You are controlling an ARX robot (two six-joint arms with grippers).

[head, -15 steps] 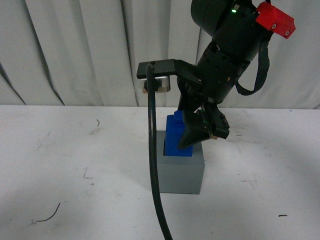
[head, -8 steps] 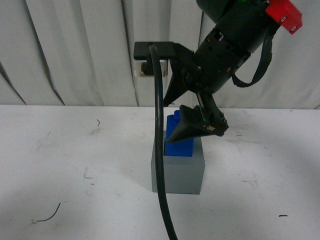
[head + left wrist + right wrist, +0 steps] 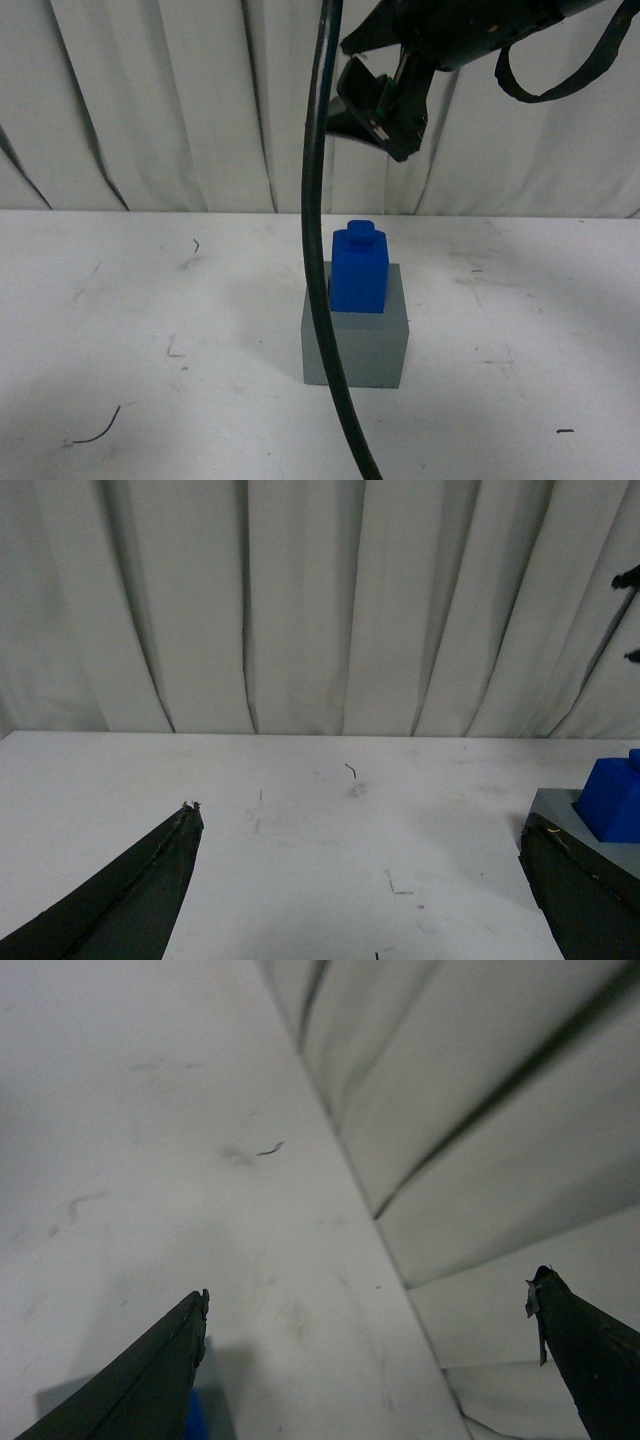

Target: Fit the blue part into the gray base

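Within gray base (image 3: 356,352), blue part (image 3: 359,272) upright

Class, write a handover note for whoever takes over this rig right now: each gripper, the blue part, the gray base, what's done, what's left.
Right gripper: open, empty, high above the blue part, clear of it.
Left gripper: open, empty, high over the table, beside the gray base.
Blue part: upright in the base's recess, upper portion standing out.
Done: insertion, apparently.
Left: probably only a check that it is fully seated; depth cannot be told.
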